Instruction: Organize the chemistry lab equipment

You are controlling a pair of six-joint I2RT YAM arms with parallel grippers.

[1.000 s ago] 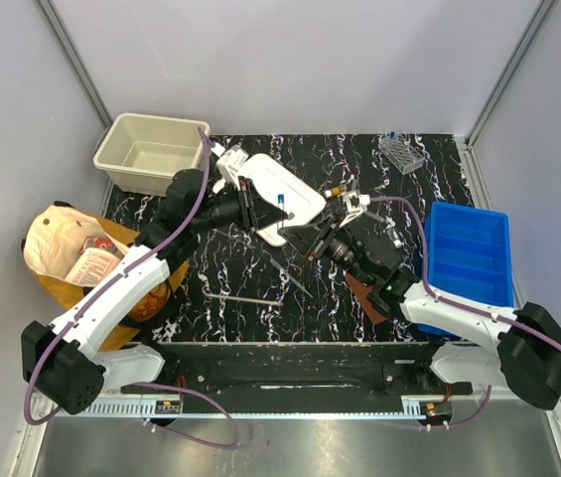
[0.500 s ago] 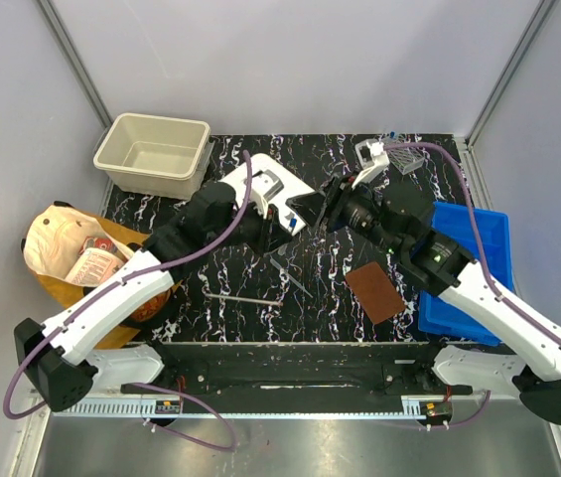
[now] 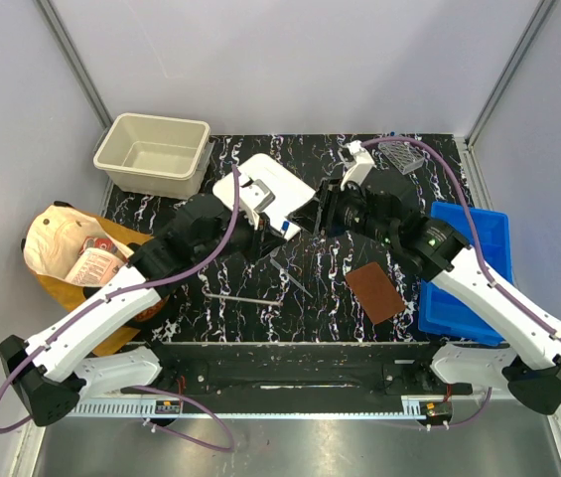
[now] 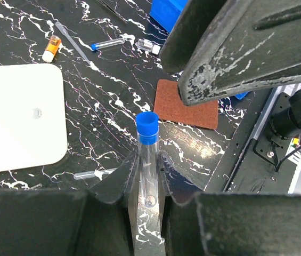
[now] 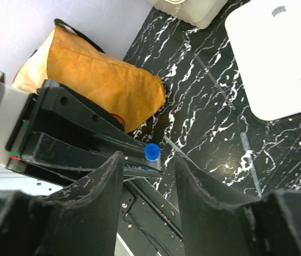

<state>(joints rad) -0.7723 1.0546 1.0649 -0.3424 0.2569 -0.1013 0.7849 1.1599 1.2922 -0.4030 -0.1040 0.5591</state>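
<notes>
Black marble-look tabletop (image 3: 325, 298) w/ white veins. Pale lilac-grey walls (image 3: 300, 60) on 3 sides, alu struts (image 3: 74, 60) in back corners. Brushed steel sill (image 3: 290, 447) at near edge. Soft, even light.

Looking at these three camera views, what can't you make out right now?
- Top view: the tube held by the left gripper is hard to make out below its blue cap.
- Left wrist view: the right gripper is cut off by the top edge.
- Top view: the rack is too small to show any contents.
- Top view: the right arm covers part of the blue tray.
</notes>
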